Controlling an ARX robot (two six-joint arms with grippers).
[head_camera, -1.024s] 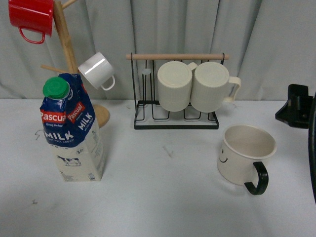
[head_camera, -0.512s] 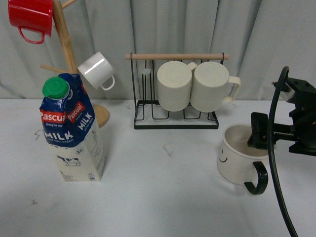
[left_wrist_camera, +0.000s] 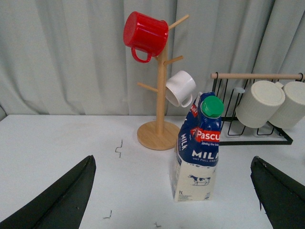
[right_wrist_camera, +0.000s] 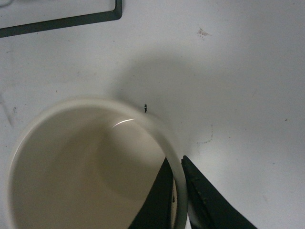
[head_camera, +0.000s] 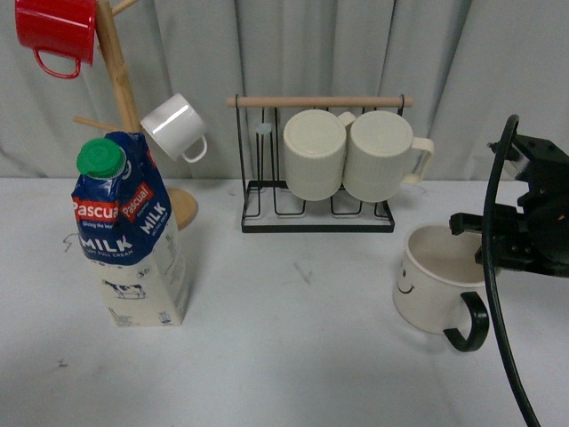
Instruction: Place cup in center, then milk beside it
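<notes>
Comparing with a second ago, when the right arm only showed at the frame's edge, I now see the right gripper on the rim of the cup. The cup looks nudged very slightly rightward since half a second ago. On the right wrist view the fingers pinch the cup's wall, one inside the rim and one outside. My left gripper hangs spread wide, touching nothing.

The milk stands upright on the left of the bench, with a blue top, a green cap and a cow drawn on its cream base. The cup sits at the right. It is cream with a small smiley, and its black handle points toward me and rightward.

A grey curtain hangs behind. Before it stand a wire rack with two ribbed mugs and a wooden mug tree carrying a red mug and a white mug.
</notes>
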